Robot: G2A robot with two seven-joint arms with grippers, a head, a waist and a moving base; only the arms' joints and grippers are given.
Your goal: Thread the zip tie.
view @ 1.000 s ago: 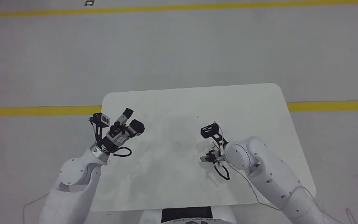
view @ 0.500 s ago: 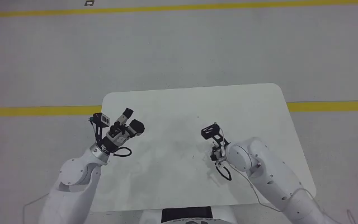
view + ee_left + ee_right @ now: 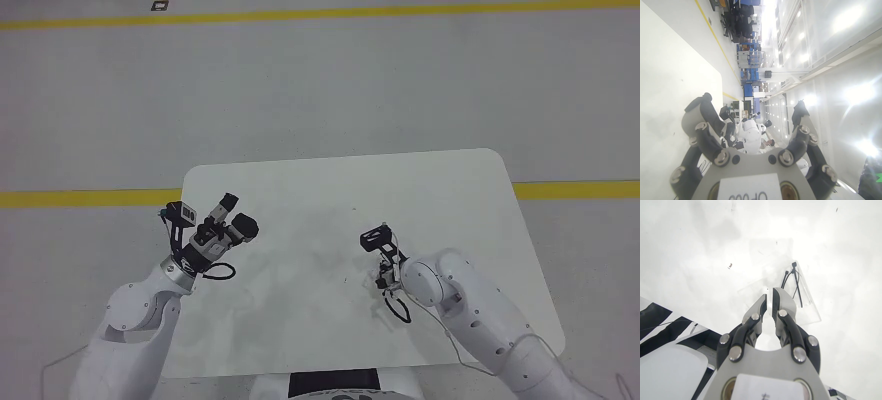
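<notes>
- Our right gripper (image 3: 769, 294) hangs low over the table with its tips drawn in to a narrow slit. We see nothing pinched between them, though we cannot rule out that they touch the clear plastic below.
- Just past those tips, a little off to one side, lie two black zip ties (image 3: 796, 283) inside a clear plastic sleeve (image 3: 811, 313) that rests flat on the table.
- The longer tie runs roughly along the line the fingers point, slightly slanted, with its square head at the far end and its tail near the finger. The shorter one lies beside it, crossing close to the heads.
- We judge that the coming grasp turns on this: the ties sit ahead of the claw and lengthwise to it, so the fingers would need to open wider and shift sideways to close across a strap.
- The right arm is much the nearer. Our left gripper (image 3: 240, 217) is well apart, raised near the opposite table edge, spread wide and holding nothing.
- The table (image 3: 450, 190) is white, smooth, round-cornered and lightly scuffed.
- Beyond it, a pale floor carries a yellow line (image 3: 90, 197), and the hall behind shows blue racks (image 3: 750, 73) under bright ceiling lights.
</notes>
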